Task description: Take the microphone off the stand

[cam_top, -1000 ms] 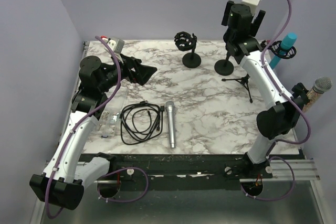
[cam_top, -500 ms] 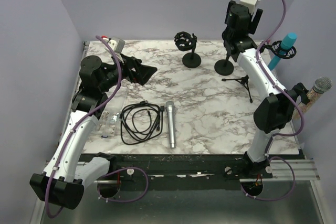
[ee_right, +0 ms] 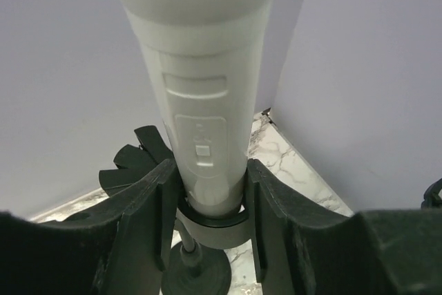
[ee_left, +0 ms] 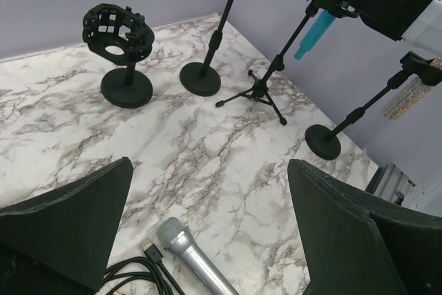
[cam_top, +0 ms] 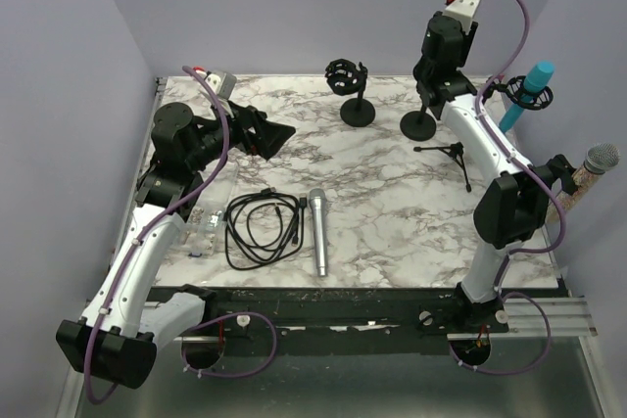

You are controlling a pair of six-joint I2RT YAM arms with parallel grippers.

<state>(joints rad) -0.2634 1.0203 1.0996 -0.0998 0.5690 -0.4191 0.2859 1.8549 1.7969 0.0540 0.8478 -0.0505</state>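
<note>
Right wrist camera is showing the white microphone (ee_right: 204,101) standing up between the two fingers of the right claw (ee_right: 210,170). The fingers are pressing on it from both sides, so this claw is holding it. The bottom of the microphone is sitting in the ring of the stand (ee_right: 207,224), just under the fingers. The stand's round foot is resting on the counter (cam_top: 392,193), well below the claw. The left claw (cam_top: 266,134) is hanging wide apart and is holding nothing. Just below and in front of it, a silver microphone (ee_left: 190,257) and a black cable (cam_top: 260,227) are lying on the counter.
</note>
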